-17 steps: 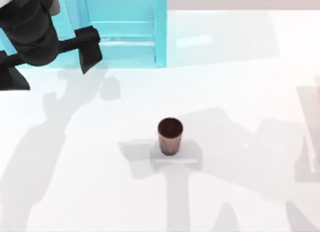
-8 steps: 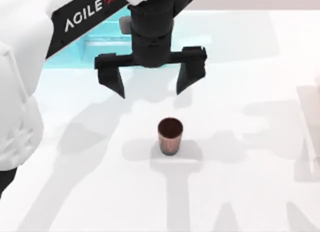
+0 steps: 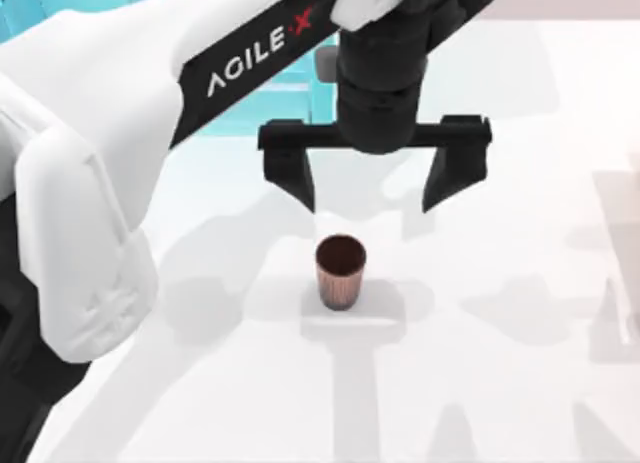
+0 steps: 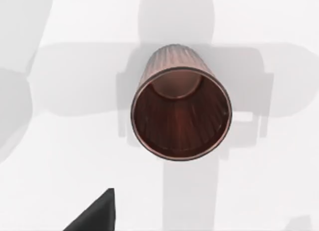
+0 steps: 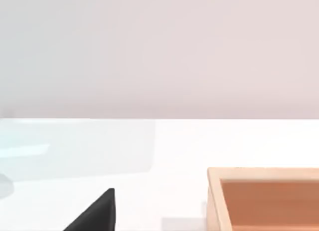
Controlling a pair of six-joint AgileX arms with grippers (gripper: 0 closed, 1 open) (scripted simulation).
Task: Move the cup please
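Ribbed reddish-brown cup [image 3: 340, 270] upright mid-worktop [image 3: 480, 383]. Left gripper [image 3: 368, 195] just behind it, fingers [image 3: 293, 173] spread wide, not touching. Right gripper's fingers: cannot tell.

Wooden box [image 5: 264, 198] cut by the right wrist view's edge, right claw [image 5: 94, 213] mostly out of frame.

Wooden box [image 5: 264, 198], white table [image 3: 500, 383]

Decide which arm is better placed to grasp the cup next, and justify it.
Left: the left gripper hangs open just beyond the cup, and its wrist camera looks straight into the cup.
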